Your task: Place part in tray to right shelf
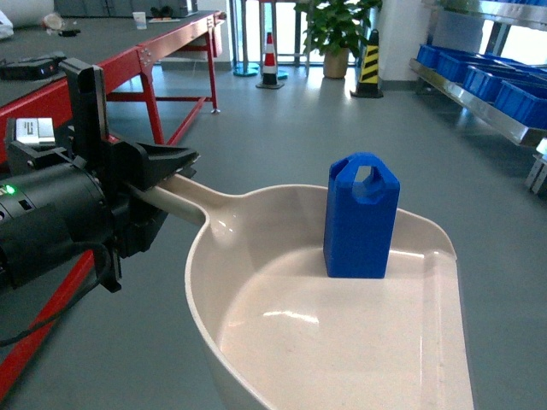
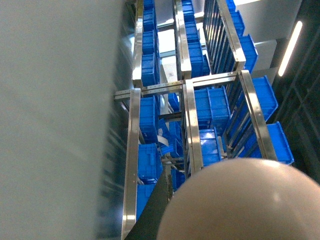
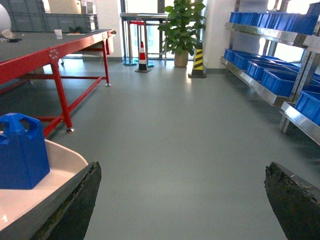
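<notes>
Left gripper (image 1: 167,171) clamps the tray (image 1: 342,342) by its handle, carrying it level so the part (image 1: 361,218) stands upright inside; right gripper (image 3: 182,200) hangs wide open beside it, holding nothing

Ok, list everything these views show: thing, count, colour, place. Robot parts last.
part: one, bright blue, upright in the tray
tray: one, cream, held out in front, handle toward the left
table: one, red frame with dark top, left side of the room
traffic cone: one, orange and white, far end of the floor
striped post: one, yellow and black, beside the plant
potted plant: one, green, far end
crates: several, blue, on steel racks at right
racks: steel, holding more blue crates, left wrist view
left claw: black, closed on the tray handle
right claw: black fingers spread, nothing between them
</notes>
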Controlling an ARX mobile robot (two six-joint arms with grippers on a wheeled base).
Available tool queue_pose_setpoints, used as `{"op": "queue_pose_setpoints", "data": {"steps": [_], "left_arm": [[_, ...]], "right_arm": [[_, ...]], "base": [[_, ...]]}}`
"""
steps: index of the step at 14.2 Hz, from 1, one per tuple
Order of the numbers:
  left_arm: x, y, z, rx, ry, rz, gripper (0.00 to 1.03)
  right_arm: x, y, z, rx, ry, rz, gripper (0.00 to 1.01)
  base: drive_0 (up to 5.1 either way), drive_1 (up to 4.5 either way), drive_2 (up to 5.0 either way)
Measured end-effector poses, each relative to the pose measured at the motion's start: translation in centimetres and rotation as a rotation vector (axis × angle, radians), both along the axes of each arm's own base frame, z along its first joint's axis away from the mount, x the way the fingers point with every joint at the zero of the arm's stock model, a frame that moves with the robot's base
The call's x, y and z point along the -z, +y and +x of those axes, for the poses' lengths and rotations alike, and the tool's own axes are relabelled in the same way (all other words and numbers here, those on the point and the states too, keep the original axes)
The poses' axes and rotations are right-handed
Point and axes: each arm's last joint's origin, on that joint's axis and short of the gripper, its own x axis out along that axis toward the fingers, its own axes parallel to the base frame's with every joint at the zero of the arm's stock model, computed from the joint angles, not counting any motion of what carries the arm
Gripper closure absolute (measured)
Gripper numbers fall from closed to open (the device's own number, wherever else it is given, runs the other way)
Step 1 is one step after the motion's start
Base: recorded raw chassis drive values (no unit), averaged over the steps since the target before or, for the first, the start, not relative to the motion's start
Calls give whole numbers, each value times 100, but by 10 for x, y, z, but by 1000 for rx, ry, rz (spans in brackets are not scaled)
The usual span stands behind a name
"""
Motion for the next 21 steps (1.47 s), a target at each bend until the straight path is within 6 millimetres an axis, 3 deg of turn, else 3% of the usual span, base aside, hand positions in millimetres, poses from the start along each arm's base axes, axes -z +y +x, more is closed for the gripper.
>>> {"op": "queue_pose_setpoints", "data": {"steps": [21], "left_arm": [[0, 0, 0, 1, -4, -1, 90]], "right_arm": [[0, 0, 0, -2, 0, 0, 3]], "base": [[0, 409, -409]]}}
